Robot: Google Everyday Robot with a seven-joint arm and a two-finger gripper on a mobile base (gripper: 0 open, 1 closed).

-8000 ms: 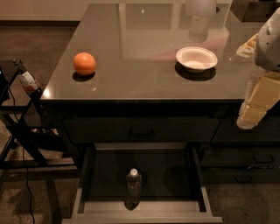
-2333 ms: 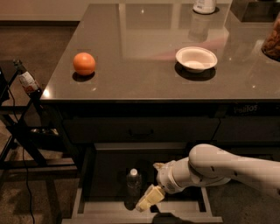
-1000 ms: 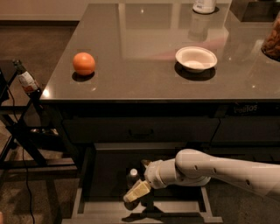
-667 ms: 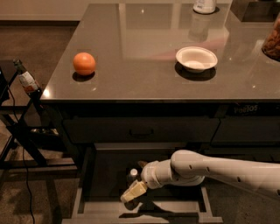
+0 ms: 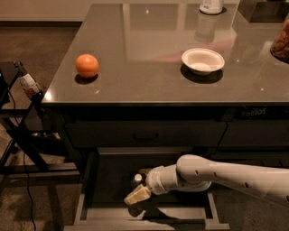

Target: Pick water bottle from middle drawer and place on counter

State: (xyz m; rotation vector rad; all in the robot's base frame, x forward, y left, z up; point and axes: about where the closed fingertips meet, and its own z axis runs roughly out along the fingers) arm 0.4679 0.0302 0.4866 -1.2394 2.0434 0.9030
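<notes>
The middle drawer point(image 5: 82, 208) is pulled open below the counter point(image 5: 153, 31). The water bottle point(image 5: 137, 178) stands in the drawer left of centre; only its white cap and neck show, and the rest is hidden behind the gripper. My gripper point(image 5: 137, 196), cream-coloured on a white arm point(image 5: 216, 173), reaches in from the right and sits low in the drawer, right in front of and against the bottle's lower part.
On the counter are an orange point(image 5: 86, 65) at the left, a white bowl point(image 5: 202, 60) right of centre, a white-lidded jar point(image 5: 211, 5) at the back and another jar point(image 5: 282, 43) at the right edge. A brown bottle point(image 5: 26, 81) stands on a black rack at left.
My arm came down from beside the counter into the drawer, then moved left until the gripper reached the bottle. The bottle's body is now covered by the gripper.
</notes>
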